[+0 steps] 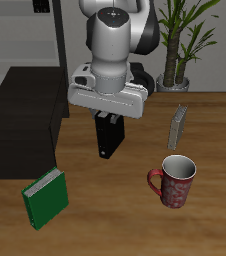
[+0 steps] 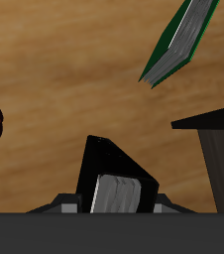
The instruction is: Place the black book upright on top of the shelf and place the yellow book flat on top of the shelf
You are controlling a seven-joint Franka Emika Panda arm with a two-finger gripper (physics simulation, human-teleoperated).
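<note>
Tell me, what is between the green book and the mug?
Nothing: only bare wooden table lies between the green book and the mug, seen in the exterior view.

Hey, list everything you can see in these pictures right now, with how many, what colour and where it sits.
black book: one, black with a white page edge, held in the pincer above the table, between the shelf and the mug.
yellow book: one, dull tan-grey, standing upright on the table behind the mug.
green book: one, green with light page edges, standing near the table's front edge, before the shelf.
shelf: one, matte black, low and boxy, on the table beside the green book.
mug: one, dark red patterned, on the table near the front edge.
plant: one, green leaves, behind the table.
table: one, brown wood.
pincer: one, dark fingers under a white-grey arm, shut on the black book.
</note>
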